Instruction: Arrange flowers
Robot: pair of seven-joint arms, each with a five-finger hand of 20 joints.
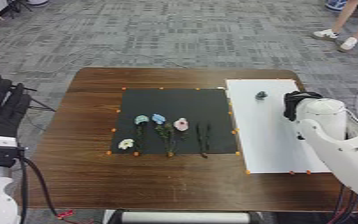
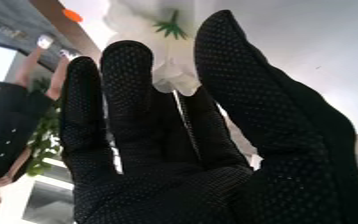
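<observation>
Right hand was open, fingers apart, near white flower: probably light, soft; stem suited gentle pinch. Left hand was open.

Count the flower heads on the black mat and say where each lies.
4: the white flower at the lower left of the mat; higher up, from left to right, the teal flower, the blue flower and the pink flower.
</observation>
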